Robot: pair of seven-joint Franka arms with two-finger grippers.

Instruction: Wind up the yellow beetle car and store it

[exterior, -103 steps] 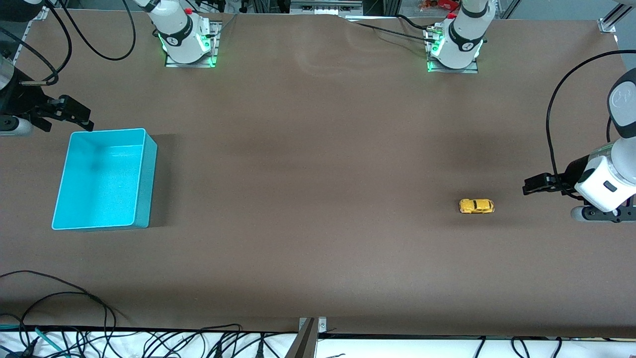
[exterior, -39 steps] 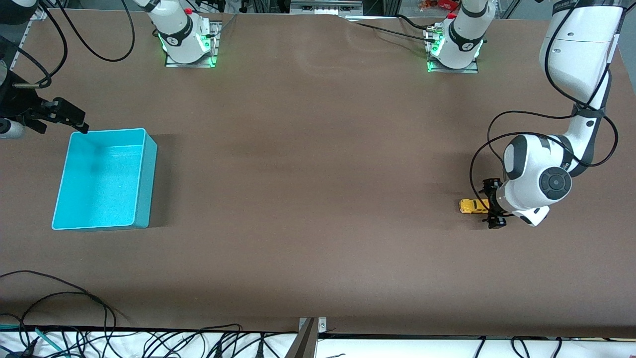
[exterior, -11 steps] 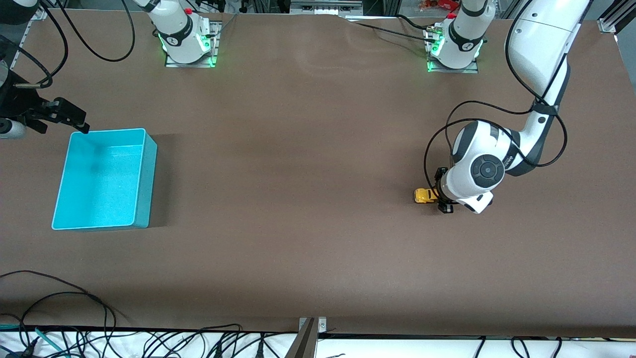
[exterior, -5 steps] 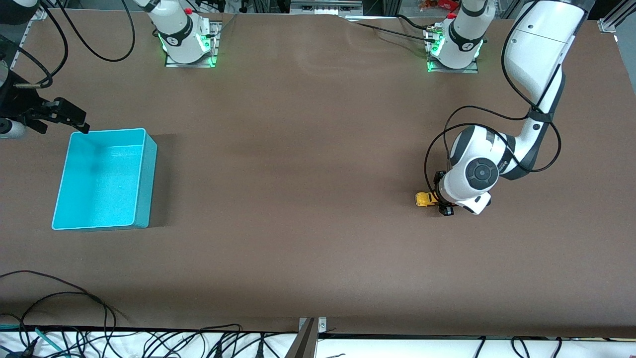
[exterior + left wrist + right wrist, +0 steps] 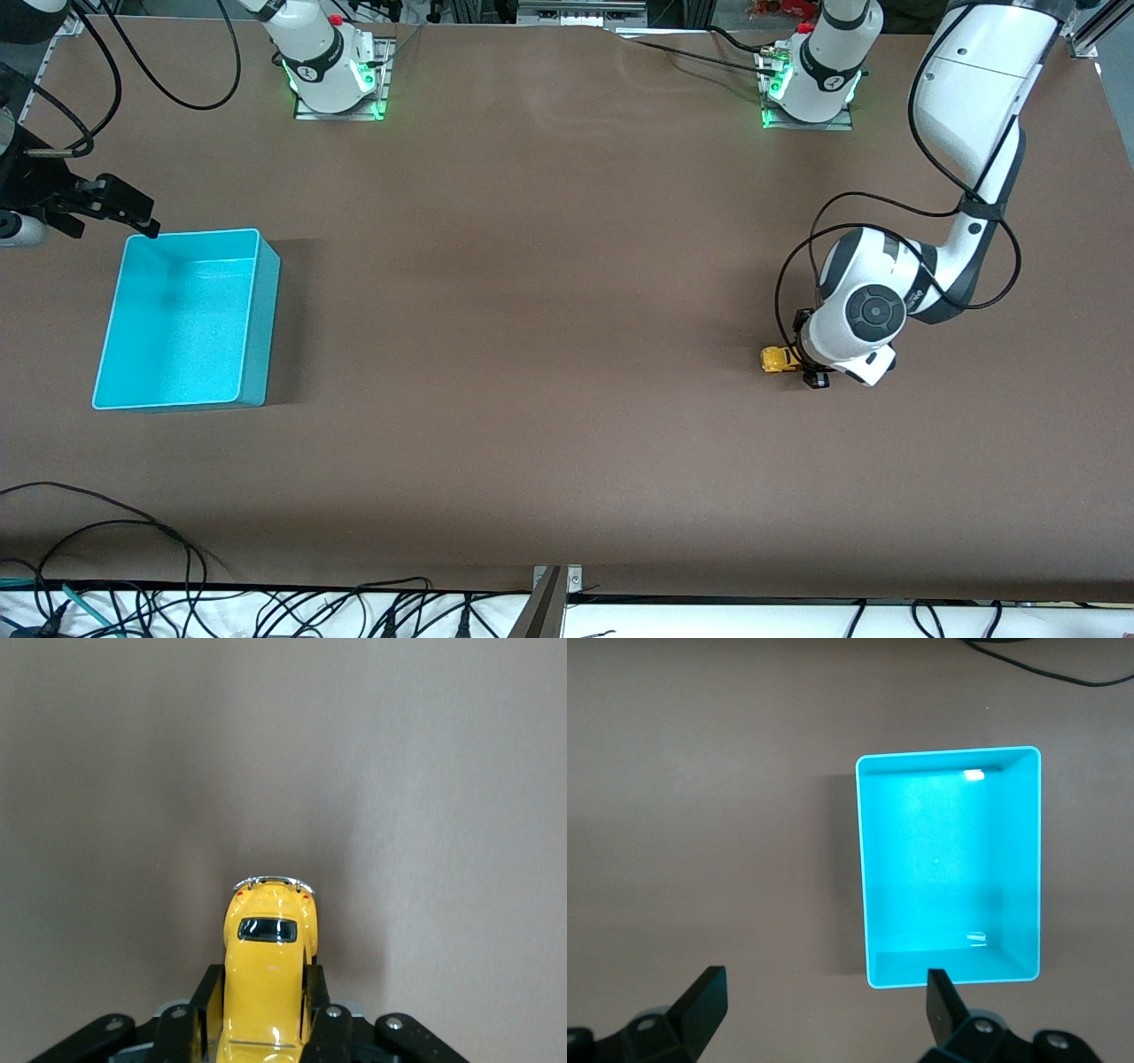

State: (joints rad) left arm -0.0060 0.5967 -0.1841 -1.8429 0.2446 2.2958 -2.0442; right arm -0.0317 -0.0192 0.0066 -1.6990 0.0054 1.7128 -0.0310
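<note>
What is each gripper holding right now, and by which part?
The left gripper grips the yellow beetle car by its two sides, at one end of the body. The right gripper holds nothing, open above the table.

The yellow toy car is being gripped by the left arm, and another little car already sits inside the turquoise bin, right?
Not quite. The left gripper does clamp the yellow beetle car, but the turquoise bin holds nothing, as the right wrist view shows.

Yellow beetle car [image 5: 267, 970]: glossy painted shell, chrome-look bumper, dark shiny window. Turquoise bin [image 5: 259, 310]: smooth plastic, slight sheen. Table [image 5: 549, 354]: matt brown, finely textured covering.
</note>
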